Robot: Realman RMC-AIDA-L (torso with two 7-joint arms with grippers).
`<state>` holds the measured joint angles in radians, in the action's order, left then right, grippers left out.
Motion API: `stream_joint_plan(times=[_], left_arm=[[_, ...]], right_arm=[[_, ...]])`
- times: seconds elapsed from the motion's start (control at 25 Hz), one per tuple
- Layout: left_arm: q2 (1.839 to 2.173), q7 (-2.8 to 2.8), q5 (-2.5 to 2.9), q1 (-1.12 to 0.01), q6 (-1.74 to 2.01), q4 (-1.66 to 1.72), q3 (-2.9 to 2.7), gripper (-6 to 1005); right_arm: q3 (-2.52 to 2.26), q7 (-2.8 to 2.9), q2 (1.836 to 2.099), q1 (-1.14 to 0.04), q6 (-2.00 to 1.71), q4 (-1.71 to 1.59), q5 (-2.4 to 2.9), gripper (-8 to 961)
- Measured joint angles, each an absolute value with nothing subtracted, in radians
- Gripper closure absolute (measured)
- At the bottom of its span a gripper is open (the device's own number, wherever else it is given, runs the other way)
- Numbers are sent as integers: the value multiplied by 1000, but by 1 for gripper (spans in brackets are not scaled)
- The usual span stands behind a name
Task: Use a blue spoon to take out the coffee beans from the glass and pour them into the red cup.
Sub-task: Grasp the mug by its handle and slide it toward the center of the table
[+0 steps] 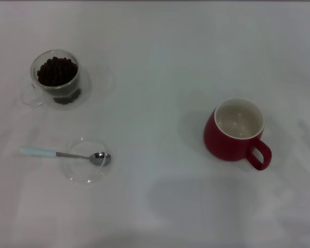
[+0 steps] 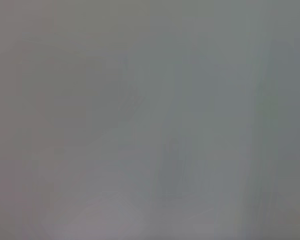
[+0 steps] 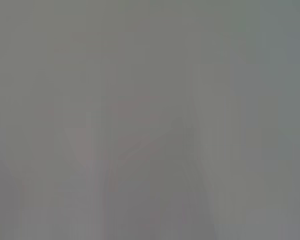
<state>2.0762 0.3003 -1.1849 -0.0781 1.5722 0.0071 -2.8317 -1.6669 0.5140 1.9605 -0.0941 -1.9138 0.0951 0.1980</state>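
In the head view the glass [image 1: 56, 78] stands at the back left of the white table, heaped with dark coffee beans [image 1: 57, 71]. The blue spoon [image 1: 62, 154] lies in front of it, its metal bowl resting on a flat clear glass dish [image 1: 86, 161] and its pale blue handle pointing left. The red cup [image 1: 235, 132] stands upright at the right, handle toward the front right, its cream inside empty. Neither gripper shows in the head view. Both wrist views show only a plain grey blur.
The white table [image 1: 155, 51] fills the head view. A faint grey shadow lies on it near the front, right of centre.
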Motion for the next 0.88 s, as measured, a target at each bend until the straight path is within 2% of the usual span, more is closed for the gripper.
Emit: stream_joint_plan(times=[0.12,0.36,0.44,0.88], left_arm=[[2075,322,-1186,-99,1569,0,-2832,444],[2073,339,-1187,-125,1565,-3,-2832,444],[2073,339,-1187,-131,1565,-3,-2832,444],[2074,339,-1187,-151,1566,-3,-2832,445]], right_arm=[[-1764,542,1957,-101,-1903,130,198,304],[-1878,534,2000,-116,-1793,140,198,317],[-1907,531,2007,-123,-1752,135,198,321],[-1943,549,2013,-127,-1681,120,241,345]])
